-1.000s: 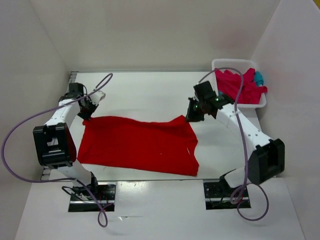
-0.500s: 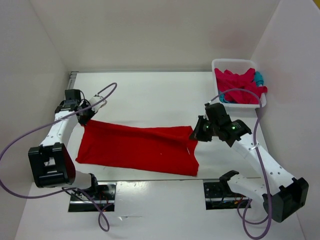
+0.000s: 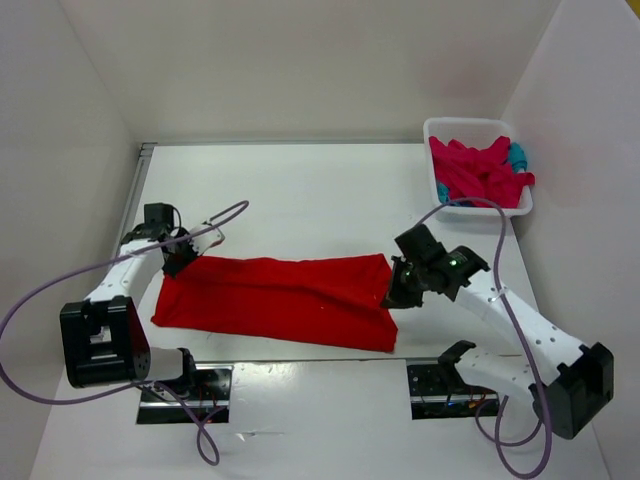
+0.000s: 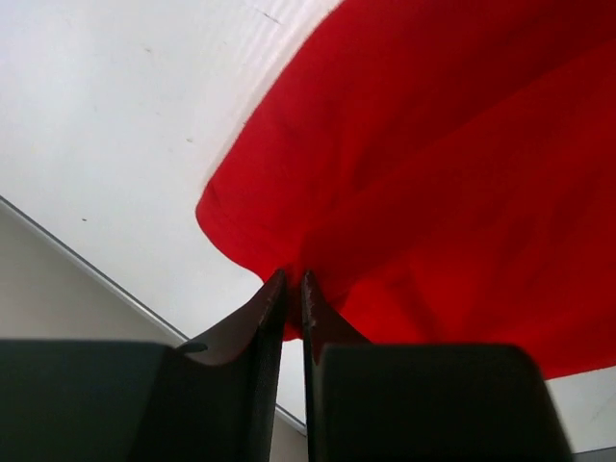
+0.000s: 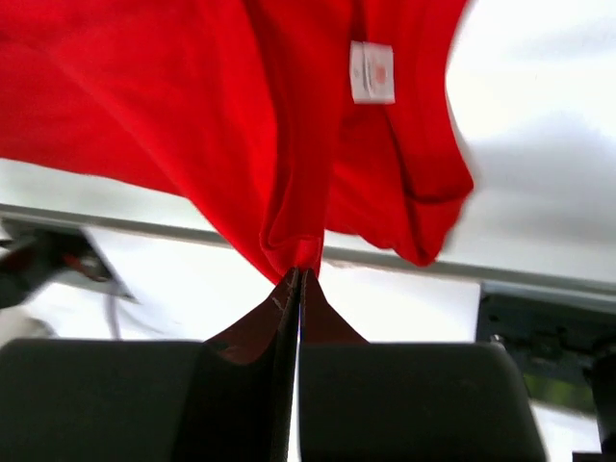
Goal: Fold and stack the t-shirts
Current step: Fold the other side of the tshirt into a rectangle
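Red t-shirt (image 3: 275, 298) lies on the table (image 3: 300, 190). My right pincer (image 5: 296, 276) is clamped on it; left pincer (image 4: 295, 279) barely apart, can't tell if gripping.

The left arm (image 3: 120, 275) reaches toward 12 o'clock. The left gripper (image 3: 178, 258) sits low at 9 o'clock, its fingers a thin slit apart at the red t-shirt (image 3: 280, 290). The right arm (image 3: 520, 325) stretches toward 10 o'clock, and the right gripper (image 3: 392, 297) pinches that shirt tight.
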